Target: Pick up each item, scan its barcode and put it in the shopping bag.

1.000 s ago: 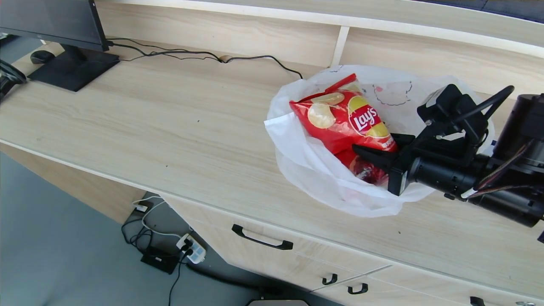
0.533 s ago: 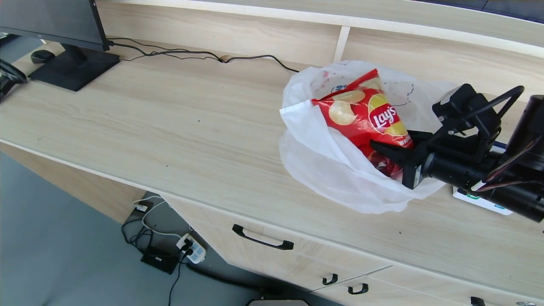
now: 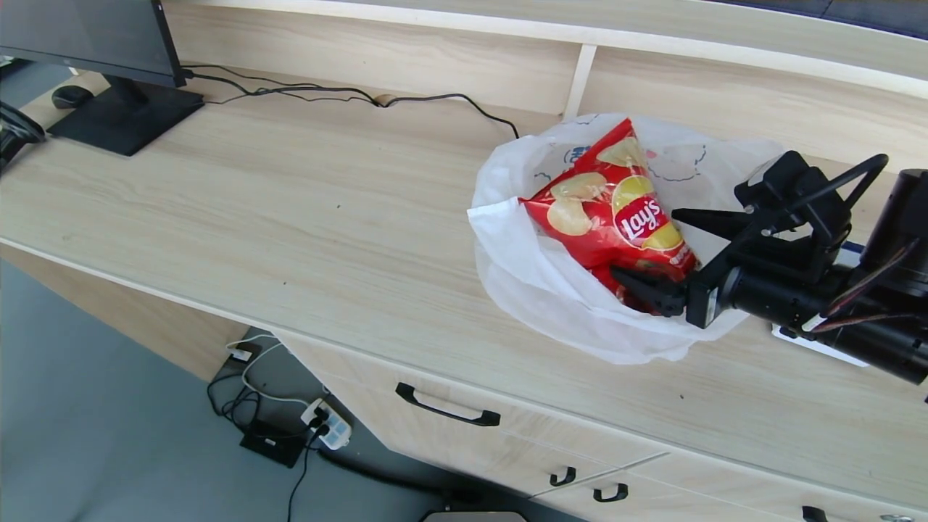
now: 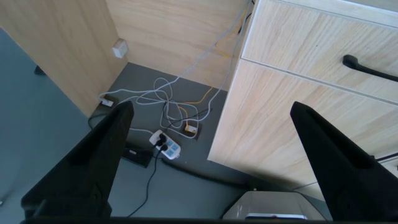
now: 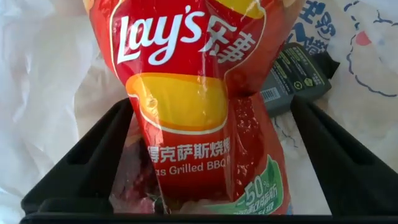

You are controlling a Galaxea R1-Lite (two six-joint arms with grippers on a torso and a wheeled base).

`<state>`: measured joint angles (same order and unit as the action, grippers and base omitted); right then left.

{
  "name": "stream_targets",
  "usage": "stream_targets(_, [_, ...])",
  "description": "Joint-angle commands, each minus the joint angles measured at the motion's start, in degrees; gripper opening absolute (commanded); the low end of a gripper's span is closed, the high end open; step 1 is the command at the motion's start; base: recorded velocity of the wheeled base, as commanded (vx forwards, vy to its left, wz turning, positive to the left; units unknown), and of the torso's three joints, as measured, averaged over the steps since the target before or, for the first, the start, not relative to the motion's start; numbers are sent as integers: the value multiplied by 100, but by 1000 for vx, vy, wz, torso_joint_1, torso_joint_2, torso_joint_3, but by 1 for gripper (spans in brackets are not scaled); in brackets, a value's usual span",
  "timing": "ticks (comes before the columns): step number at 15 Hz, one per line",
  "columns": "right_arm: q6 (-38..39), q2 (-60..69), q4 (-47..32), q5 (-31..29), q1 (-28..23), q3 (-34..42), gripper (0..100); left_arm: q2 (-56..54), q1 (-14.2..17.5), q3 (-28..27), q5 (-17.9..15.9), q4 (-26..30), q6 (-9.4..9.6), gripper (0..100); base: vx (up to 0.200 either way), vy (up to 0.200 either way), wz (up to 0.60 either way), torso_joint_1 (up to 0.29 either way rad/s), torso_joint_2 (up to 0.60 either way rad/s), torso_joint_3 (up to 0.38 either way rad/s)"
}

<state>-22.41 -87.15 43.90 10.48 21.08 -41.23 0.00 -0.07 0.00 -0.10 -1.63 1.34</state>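
Head view: bright, even, diffuse light across worktop. Soft, faint shadow under bag, near side. Floor dimmer. Right wrist view: specular glare on chips foil, upper part. Left wrist view: left tool in dark silhouette vs. lit cabinet.

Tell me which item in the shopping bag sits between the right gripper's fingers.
The red chips bag: the right gripper is open around its lower end. The dark grey box lies beyond it in the shopping bag, clear of the gripper.
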Motion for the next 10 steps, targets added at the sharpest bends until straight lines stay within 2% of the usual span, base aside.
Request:
stream_targets(1, [8, 14, 57, 6, 2, -52, 100, 9, -1, 0, 1, -4, -2, 100, 0, 0, 0, 0, 0, 0])
stream_targets(4, [158, 111, 189, 6, 2, -298, 100, 9, -1, 0, 1, -4, -2, 100, 0, 0, 0, 0, 0, 0])
stream_targets(8, [500, 620, 172, -2, -34, -254, 100, 9, -1, 0, 1, -4, -11, 100, 0, 0, 0, 0, 0, 0])
stream_targets(10, [746, 910, 154, -213, -42, -237, 100, 9, -1, 0, 1, 5, -11, 100, 0, 0, 0, 0, 0, 0])
